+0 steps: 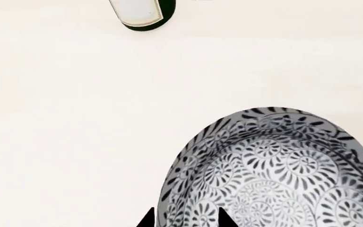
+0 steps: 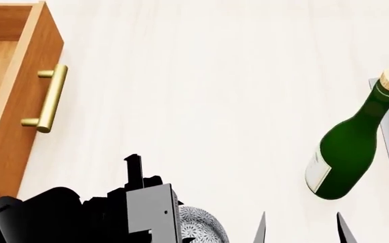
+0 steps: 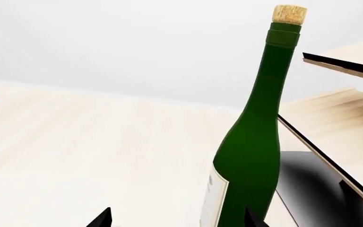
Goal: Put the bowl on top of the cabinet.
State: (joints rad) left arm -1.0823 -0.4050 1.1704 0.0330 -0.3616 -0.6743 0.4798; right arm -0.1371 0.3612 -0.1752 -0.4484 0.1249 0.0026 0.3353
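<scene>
Left gripper sits right over the bowl, fingertips straddling its rim, one outside, one inside. Jaws look parted w/ the rim between them, but can't tell if they're pinching it or just hovering. In the head view the bowl peeks out from under the left arm at the near edge of the pale table, mostly hidden by the arm.

Cabinet is at the far left, drawer w/ brass handle facing the table, well apart from the bowl.

Right gripper shows only two fingertips, spread apart, nothing between them, near the green bottle. Bottle stands upright w/ cork on, just beside a light-wood rack on the right side.
</scene>
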